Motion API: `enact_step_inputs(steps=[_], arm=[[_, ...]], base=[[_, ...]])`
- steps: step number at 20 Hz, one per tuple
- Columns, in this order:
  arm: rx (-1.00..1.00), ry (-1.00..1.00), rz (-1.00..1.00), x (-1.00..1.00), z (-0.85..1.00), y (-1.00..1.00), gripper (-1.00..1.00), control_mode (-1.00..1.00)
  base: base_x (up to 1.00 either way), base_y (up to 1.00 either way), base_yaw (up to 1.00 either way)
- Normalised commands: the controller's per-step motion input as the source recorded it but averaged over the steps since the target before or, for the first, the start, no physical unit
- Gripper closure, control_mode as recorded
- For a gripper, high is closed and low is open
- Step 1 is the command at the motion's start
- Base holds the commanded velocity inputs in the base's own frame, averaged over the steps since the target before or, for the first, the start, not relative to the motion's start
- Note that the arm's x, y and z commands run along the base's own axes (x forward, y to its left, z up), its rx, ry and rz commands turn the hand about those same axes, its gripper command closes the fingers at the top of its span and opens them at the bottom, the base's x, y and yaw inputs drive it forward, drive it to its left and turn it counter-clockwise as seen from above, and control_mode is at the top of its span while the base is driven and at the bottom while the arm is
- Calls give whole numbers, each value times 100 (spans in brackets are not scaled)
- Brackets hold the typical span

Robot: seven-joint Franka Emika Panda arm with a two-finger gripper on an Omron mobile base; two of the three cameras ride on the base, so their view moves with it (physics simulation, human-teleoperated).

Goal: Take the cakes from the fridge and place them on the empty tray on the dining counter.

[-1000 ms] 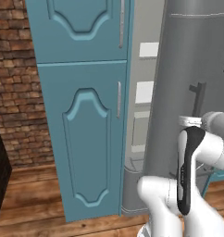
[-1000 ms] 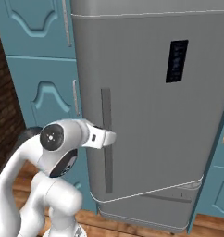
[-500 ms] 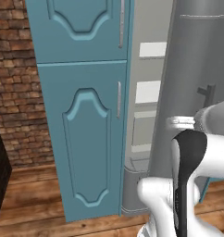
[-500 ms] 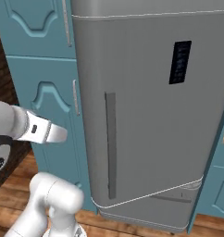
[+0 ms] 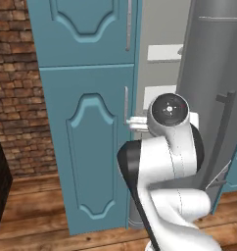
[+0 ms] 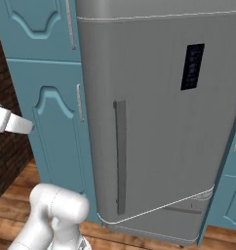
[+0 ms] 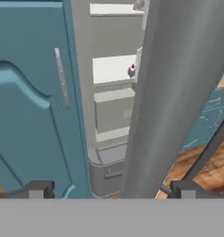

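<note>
So the fridge (image 7: pixel 174 92) door is swung partway out, edge-on to the hand, leaving a narrow slot between it and the teal cabinet (image 7: pixel 30 102). The gripper (image 7: pixel 109 190) is spread wide and holding nothing, looking straight into that gap. 1 cake (image 7: pixel 132 70) sits on a white shelf (image 7: pixel 111 68) around 12 o'clock, right by the door edge. Tight squeeze, I'd guess the door needs to open wider first.

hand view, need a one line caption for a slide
Open gripper faces the fridge door edge, a cherry-topped cake showing on a white shelf inside.
</note>
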Motion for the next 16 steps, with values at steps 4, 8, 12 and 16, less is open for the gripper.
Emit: enact_step_inputs(steps=[4,8,12,16], arm=[[-11,1,-27,92,0,36,-100,-100],[-12,5,-33,97,0,2,-100,-100],[-9,9,-33,88,0,-1,-100,-100],[-6,7,-31,52,0,-31,-100,-100]], base=[[0,0,0],[0,0,0],[0,0,0],[0,0,0]])
